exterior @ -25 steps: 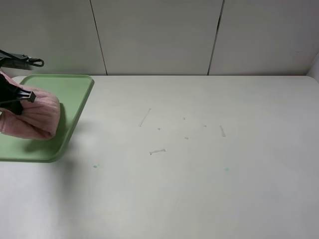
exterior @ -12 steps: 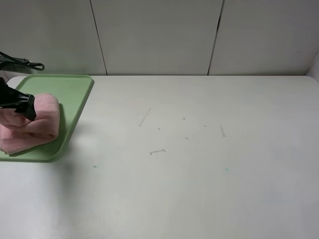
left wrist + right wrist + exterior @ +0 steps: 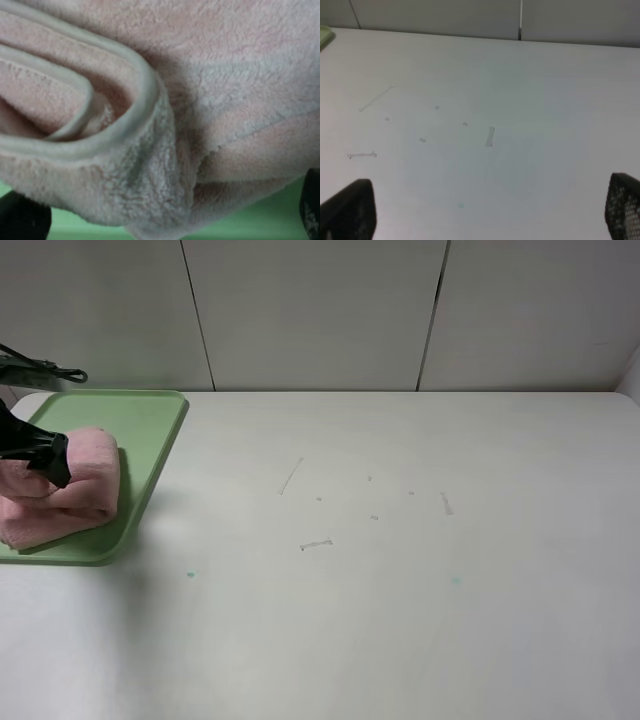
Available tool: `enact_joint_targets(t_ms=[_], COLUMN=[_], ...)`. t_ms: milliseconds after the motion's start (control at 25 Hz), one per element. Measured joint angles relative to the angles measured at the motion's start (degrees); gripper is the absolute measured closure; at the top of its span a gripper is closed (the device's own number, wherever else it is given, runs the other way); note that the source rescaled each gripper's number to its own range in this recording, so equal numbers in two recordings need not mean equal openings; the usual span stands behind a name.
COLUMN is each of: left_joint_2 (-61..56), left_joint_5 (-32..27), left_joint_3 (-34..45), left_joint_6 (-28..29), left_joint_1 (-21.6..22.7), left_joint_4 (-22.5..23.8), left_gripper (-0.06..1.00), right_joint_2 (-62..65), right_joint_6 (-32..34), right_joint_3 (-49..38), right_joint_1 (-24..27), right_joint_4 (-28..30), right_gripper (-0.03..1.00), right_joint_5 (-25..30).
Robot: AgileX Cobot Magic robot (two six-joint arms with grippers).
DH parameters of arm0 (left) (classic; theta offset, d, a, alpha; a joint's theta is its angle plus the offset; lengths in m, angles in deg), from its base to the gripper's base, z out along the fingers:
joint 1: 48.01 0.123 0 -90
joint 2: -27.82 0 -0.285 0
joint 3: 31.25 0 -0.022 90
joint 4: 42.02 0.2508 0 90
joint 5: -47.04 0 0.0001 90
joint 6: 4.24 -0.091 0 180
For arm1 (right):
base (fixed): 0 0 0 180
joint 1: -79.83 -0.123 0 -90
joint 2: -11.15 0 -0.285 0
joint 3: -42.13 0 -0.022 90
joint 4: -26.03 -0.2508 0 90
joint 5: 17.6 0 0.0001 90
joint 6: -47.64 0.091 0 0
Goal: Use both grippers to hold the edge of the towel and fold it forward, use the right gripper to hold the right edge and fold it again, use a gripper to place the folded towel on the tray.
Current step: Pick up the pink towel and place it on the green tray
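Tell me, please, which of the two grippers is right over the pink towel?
The left gripper: its fingertips straddle the folded towel lying on the green tray. The right gripper hangs over bare table.

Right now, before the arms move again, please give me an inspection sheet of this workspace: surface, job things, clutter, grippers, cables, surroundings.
Surface: white table with a few faint scuffs and small specks near the middle.
Job's things: pink towel lies folded on the green tray at the far left; the towel's edge curls at the fold in the left wrist view.
Clutter: nothing seen.
Grippers: left gripper is at the towel, fingers spread to either side of it; right gripper is open over bare table, holding nothing.
Cables: one black cable behind the tray.
Surroundings: pale wall panels with dark seams.
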Motion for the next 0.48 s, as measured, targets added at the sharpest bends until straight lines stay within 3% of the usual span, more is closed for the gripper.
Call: enact_joint_targets(t_ms=[480], left_joint_2=[-5.7], left_joint_5=[-3.4], left_joint_3=[0.0], left_joint_6=[0.0], left_joint_1=[0.0], left_joint_4=[-1.9], left_gripper=[-0.05], right_joint_2=[0.0], right_joint_6=[0.1], right_joint_3=[0.0], right_joint_1=[0.0], right_joint_4=[0.0], right_gripper=[-0.03], right_joint_5=[0.0])
